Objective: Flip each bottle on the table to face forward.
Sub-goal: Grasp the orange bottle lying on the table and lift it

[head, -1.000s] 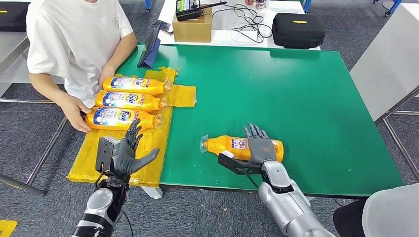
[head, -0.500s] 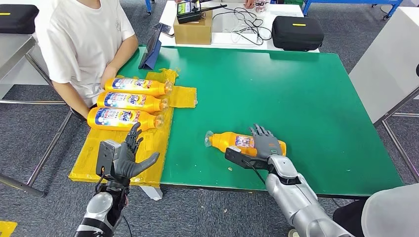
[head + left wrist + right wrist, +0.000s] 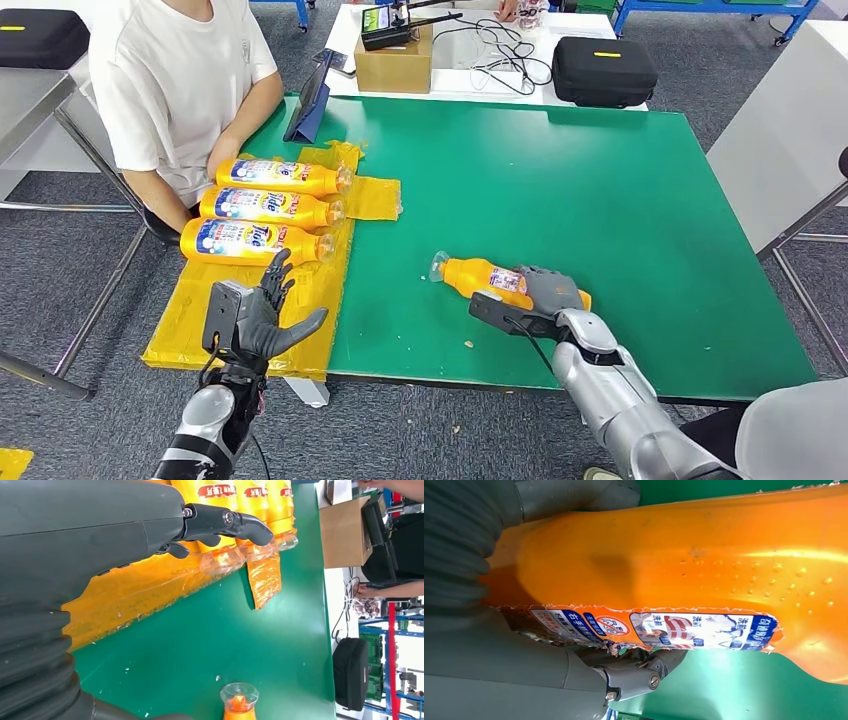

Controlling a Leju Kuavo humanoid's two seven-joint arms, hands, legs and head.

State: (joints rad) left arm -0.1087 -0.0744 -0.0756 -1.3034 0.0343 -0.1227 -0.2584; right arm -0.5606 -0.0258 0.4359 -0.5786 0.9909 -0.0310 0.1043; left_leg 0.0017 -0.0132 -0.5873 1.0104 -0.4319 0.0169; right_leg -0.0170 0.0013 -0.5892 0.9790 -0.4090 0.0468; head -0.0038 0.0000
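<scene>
A: Where did the orange bottle (image 3: 500, 281) lie?

B: Under the right robot hand (image 3: 547, 292), which wrapped its body; long axis ran cap-leftward, away from the palm, across the green table (image 3: 620, 180).

A: And the other?

B: The left robot hand (image 3: 258, 312) hung empty, fingers spread, well apart, nearer three bottles (image 3: 262, 208).

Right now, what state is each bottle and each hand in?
Lone bottle: lying on the green table, gripped by the right hand.
Three bottles: lying side by side on yellow sheet, big labels up.
Left hand: empty, fingers spread, hovering above the sheet.
</scene>
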